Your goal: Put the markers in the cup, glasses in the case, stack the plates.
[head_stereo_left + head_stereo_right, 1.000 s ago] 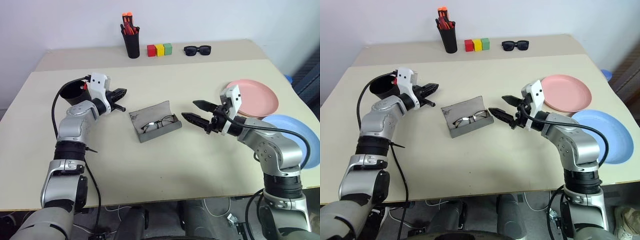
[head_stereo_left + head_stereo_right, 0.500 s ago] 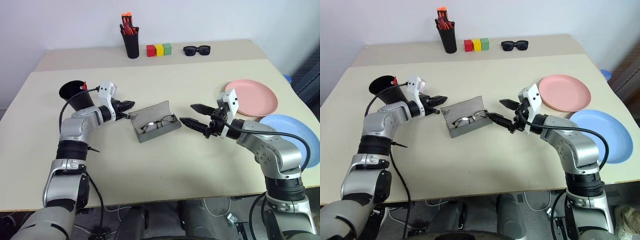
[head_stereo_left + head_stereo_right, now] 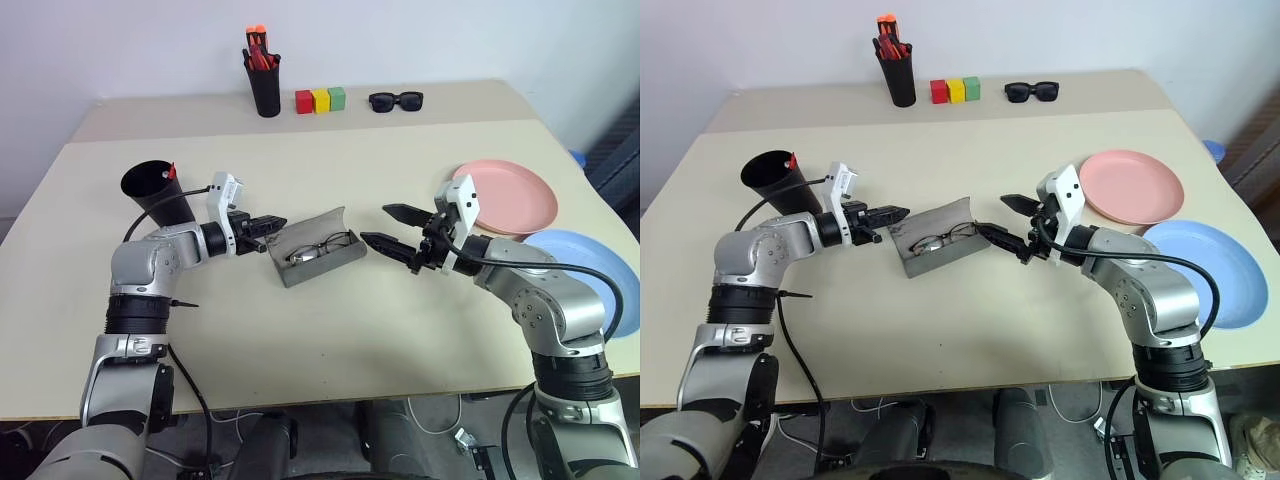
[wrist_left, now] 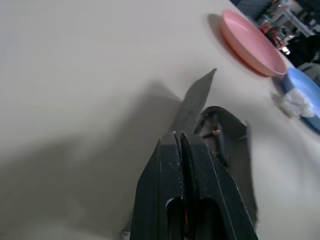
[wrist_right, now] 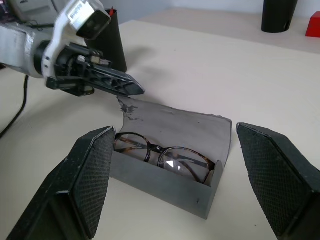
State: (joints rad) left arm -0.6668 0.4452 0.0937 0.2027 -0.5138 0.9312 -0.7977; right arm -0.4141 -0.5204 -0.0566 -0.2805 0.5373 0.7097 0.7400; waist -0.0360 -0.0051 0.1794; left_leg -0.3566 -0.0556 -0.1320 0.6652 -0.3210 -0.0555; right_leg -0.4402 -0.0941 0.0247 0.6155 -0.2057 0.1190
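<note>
**Both grippers at the open case, mid-table**

On the beige table [image 3: 330, 330], the glasses [image 3: 318, 248] lie in the open grey case [image 3: 318, 262]. The left gripper [image 3: 282, 223], pressed together, seems to touch its lid; the right gripper [image 3: 385, 226] is spread. Pink plate [image 3: 520, 195] and blue plate [image 3: 590, 262] apart; cup [image 3: 150, 187] left; white wall [image 3: 450, 40] behind.

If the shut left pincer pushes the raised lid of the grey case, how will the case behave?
The grey hard-shell spectacle case looks light, so it may slide instead of closing. Its hinged lid seems stiff and likely folds over the round tortoiseshell-framed glasses. The open right pincer could brace it.
</note>
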